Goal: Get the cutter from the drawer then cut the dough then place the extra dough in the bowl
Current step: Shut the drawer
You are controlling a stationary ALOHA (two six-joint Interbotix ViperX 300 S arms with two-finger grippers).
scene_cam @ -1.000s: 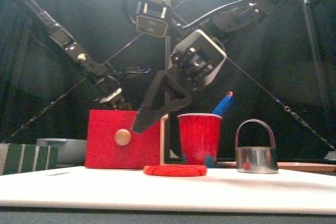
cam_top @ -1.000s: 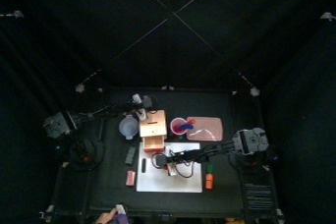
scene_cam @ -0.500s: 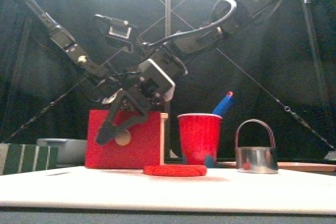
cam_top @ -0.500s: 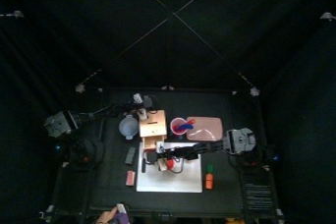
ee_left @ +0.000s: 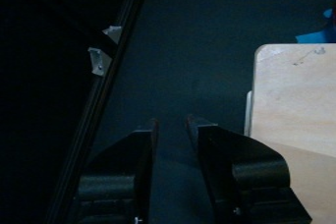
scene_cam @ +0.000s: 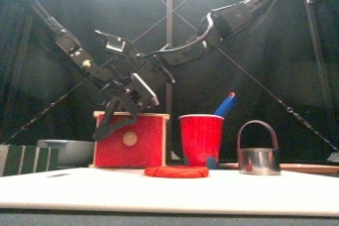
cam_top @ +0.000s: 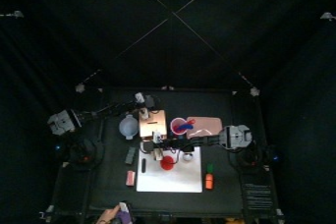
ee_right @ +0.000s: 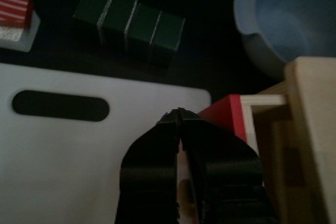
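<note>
Black curtains [cam_top: 168, 31] close in the table [cam_top: 105, 196], and the white cutting board [scene_cam: 169, 188] fills the bottom of the front view. We see the cutter [scene_cam: 260, 151] already out of the drawer, at the lower right of that view and seemingly on the board. It stands upright, its long axis vertical, with the wire handle arched over the top. The red dough [scene_cam: 176, 171] lies flat at lower centre with the red cup [scene_cam: 201, 139] behind it. Both sit between the cutter and the red drawer front [scene_cam: 130, 143] of the wooden box [ee_right: 308, 110] at lower left.

The right gripper [ee_right: 178, 120] hangs just beside that drawer front. Its jaws are pressed together, with nothing that we can see between them. The left gripper [ee_left: 172, 122] hovers over bare table beside the box, jaws a narrow slit apart and empty.

We judge the coming move to be a reach for the handle. In the front view the cutter lies well to the right of the right jaws, past dough and cup. That is the side this arm enters from, so the right arm is the nearer one. Its jaws would have to part and come down on the arch from above.
</note>
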